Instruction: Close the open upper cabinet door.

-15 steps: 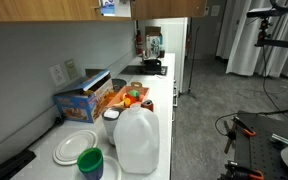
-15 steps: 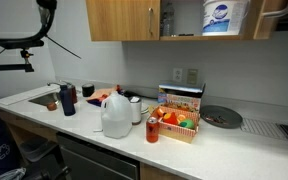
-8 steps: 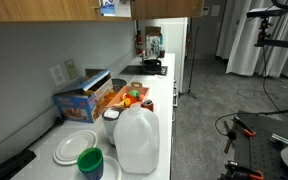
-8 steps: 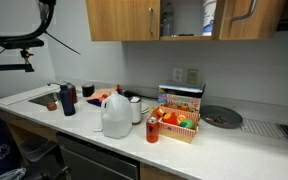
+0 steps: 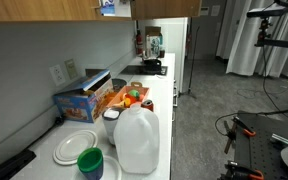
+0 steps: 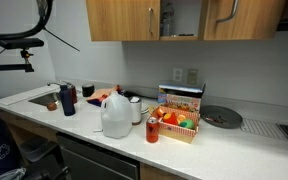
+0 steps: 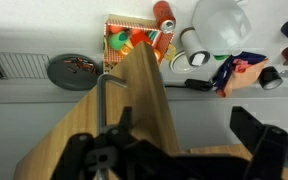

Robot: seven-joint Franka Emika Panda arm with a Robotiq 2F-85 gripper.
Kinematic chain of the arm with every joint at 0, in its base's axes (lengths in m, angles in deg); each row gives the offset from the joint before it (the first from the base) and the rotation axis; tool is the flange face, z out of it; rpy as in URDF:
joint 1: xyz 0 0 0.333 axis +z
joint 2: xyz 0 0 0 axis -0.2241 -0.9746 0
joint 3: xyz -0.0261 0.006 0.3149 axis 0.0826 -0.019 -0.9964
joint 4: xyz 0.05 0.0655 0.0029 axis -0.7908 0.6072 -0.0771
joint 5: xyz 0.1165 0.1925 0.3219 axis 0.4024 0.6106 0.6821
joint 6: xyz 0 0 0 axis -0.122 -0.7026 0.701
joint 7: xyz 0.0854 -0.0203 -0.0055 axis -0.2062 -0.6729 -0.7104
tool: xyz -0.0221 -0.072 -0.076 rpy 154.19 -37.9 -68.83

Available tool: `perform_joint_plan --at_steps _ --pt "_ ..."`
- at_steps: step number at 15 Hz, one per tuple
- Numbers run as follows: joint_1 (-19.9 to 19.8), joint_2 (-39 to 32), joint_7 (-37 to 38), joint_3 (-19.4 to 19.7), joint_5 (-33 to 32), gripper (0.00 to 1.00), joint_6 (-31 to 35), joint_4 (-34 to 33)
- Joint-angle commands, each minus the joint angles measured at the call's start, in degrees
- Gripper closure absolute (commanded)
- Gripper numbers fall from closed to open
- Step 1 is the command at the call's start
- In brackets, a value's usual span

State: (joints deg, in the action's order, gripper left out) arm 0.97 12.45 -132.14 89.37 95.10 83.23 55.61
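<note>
The upper cabinet door [image 6: 242, 18] is a light-brown wooden panel with a silver bar handle [image 6: 229, 10]. It stands partly swung in, leaving a dark gap of cabinet interior [image 6: 182, 17] to its left. In the wrist view the door [image 7: 144, 100] runs edge-on from the counter scene toward the camera, with its handle [image 7: 105, 100] on the left face. My gripper [image 7: 174, 150] is open, its black fingers spread wide on either side of the door's edge. The gripper does not show in either exterior view.
A milk jug [image 6: 116, 112], a basket of fruit [image 6: 177, 120], a dark plate [image 6: 221, 117] and mugs sit on the counter under the cabinets. A sink [image 6: 44, 97] is at the far end. White plates [image 5: 74, 146] lie near the jug [image 5: 137, 140].
The door has swung further toward shut. In exterior view 2 it now hides the white tub with the blue label that stood in the open cabinet.
</note>
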Motion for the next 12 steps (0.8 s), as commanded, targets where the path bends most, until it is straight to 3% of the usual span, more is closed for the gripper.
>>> perform_joint_plan --at_steps 1,12 --pt "0.77 -1.21 -1.18 0.88 2.67 0.00 -1.19 -1.51" --pt "0.11 -0.26 -0.04 0.24 0.69 0.00 -0.64 -0.37"
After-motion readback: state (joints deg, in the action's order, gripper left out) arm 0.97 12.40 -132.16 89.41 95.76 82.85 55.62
